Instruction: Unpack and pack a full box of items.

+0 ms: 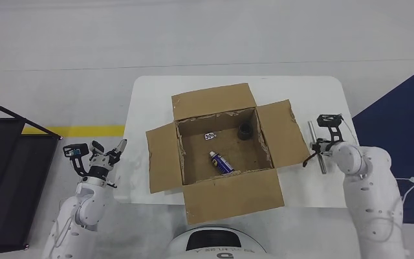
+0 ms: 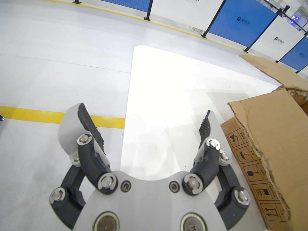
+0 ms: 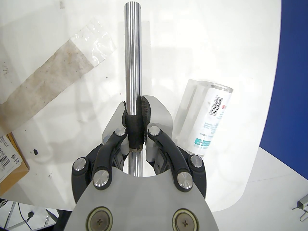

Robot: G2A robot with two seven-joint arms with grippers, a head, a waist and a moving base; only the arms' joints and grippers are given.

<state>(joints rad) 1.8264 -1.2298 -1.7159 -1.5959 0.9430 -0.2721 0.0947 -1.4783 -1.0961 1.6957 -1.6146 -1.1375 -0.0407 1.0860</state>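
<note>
Looking down, we find the white table (image 1: 310,90) carrying an open cardboard box (image 1: 234,194) at its middle.
Our left tool (image 2: 144,121) hangs spread wide and empty just off the table's left edge, beside the box's left flap. Our right tool (image 3: 136,106) is clamped on a steel rod (image 3: 132,49) over the table right of the box, with a clear bottle (image 3: 204,116) lying nearby. Inside the box lie a blue spray can (image 1: 220,162), a dark roll (image 1: 245,133) and a small card (image 1: 210,136).

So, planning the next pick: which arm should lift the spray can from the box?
Probably left: the left gripper is open and empty beside the box; the right gripper is shut on a metal rod.
</note>
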